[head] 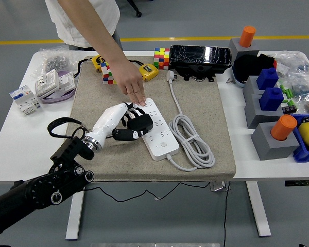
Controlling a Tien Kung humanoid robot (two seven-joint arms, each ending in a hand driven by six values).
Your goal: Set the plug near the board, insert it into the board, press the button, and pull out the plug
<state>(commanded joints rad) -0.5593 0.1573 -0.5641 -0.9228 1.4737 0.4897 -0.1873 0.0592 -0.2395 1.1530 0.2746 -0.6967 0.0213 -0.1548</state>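
Two hands meet at one white power strip (157, 130) lying on a grey mat (206, 103) on the tabletop (20, 139). From the far side a person's hand (130, 81) presses the strip's far end, likely to steady it. The robot's left hand (127, 125) is curled around a black plug (140, 123) at the strip's left edge; whether its pins are seated is unclear.

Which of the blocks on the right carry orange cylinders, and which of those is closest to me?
Two grey blocks do: the far one at the back and the near one beside the blue bin. The near one is closest; the two between them hold blue pieces.
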